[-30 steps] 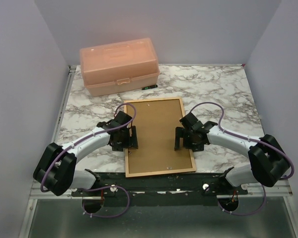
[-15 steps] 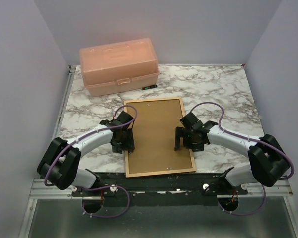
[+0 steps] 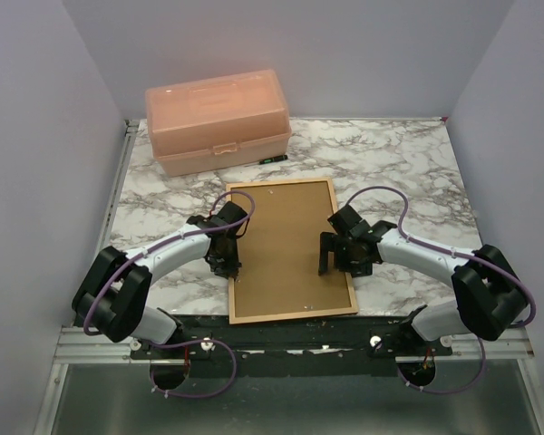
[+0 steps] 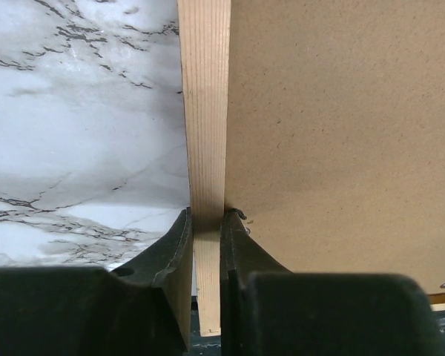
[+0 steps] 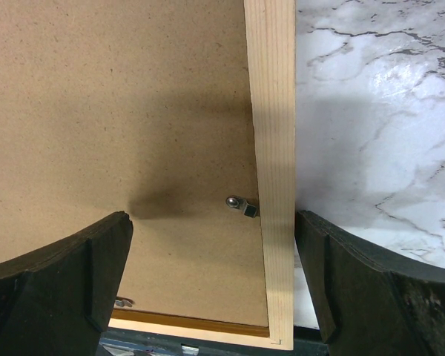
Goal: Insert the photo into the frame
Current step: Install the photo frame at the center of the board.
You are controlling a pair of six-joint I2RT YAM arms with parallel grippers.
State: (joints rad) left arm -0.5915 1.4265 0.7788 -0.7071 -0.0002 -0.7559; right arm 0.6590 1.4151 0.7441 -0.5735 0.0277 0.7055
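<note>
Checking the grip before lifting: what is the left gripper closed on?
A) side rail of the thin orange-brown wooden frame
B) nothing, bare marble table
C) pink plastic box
A: the left wrist view shows the left gripper pinching the thin orange-brown wooden frame by its rail, a finger on each side.

Both arms are built alike, with smooth white shells on the long links and bulky, rounded black housings at the joints. The left arm (image 3: 159,254) and the right arm (image 3: 426,249) each carry a thin purple cable (image 3: 381,189) that loops free near the wrist, runs along the white link and curls again below the black base. The left gripper (image 3: 227,265) and right gripper (image 3: 331,256) are matte black. Seen close, their fingers (image 5: 67,282) are thick, blunt-tipped and curved.
</note>
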